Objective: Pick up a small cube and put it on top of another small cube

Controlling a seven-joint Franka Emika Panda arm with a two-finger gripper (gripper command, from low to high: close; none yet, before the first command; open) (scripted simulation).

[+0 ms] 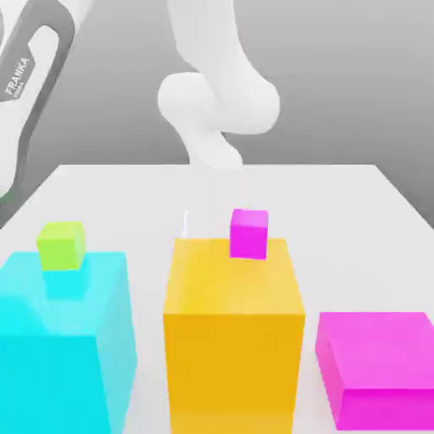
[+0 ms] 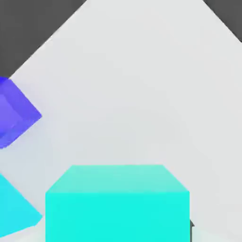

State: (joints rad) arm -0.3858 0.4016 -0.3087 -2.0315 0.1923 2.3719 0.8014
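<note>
A white tabletop under grey backdrop. The fingers seem pressed together on the small teal cube, which is carried near the small blue cube. Centre it squarely above the blue one, lower gently, and release only once it is seated.

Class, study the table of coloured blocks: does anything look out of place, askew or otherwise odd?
Nothing is spilled or damaged. Two things stand out in the exterior view: the small magenta cube sits at the back edge of the big orange block, not centred, and the small green cube sits near the back of the big cyan block. Both stand square.
</note>
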